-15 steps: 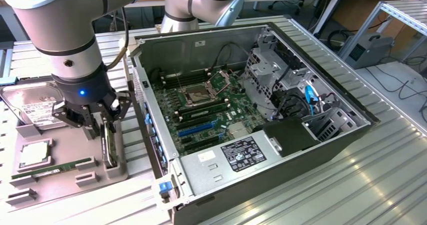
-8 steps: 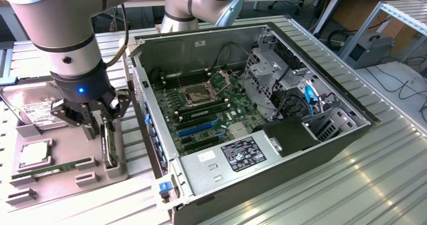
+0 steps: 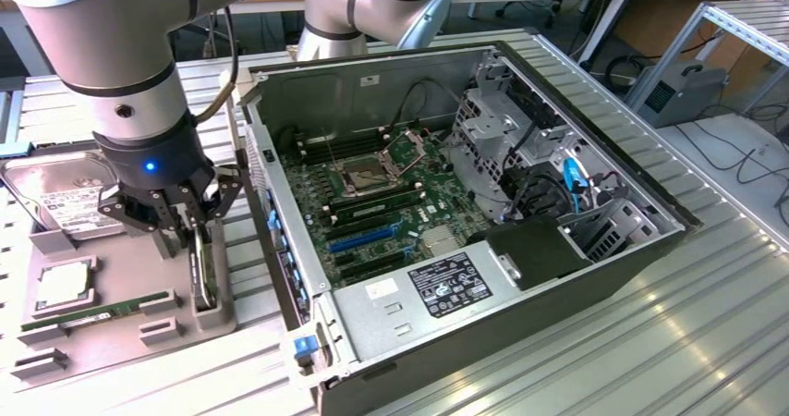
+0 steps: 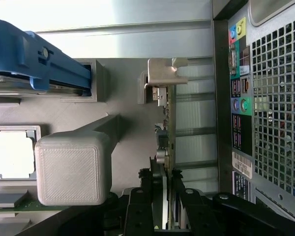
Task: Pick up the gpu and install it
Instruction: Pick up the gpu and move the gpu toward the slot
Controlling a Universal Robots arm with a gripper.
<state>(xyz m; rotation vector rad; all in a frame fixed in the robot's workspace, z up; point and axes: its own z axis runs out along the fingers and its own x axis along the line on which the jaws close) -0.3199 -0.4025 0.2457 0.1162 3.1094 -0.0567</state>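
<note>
Open computer case [image 3: 370,83] lying on slatted metal table [image 3: 690,342]. Beside it, grey fixture [image 3: 129,347]: hard drive [image 3: 55,199] at far corner, processor [image 3: 65,287] by outer edge, green memory stick [image 3: 92,314] toward near edge.

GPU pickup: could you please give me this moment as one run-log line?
step: pick gpu | gripper: astride gpu | gpu: on edge in grey holder | case: open, gpu not yet installed

gpu [image 3: 203,273] in tray [image 3: 111,340], computer case [image 3: 358,83] beside
</note>
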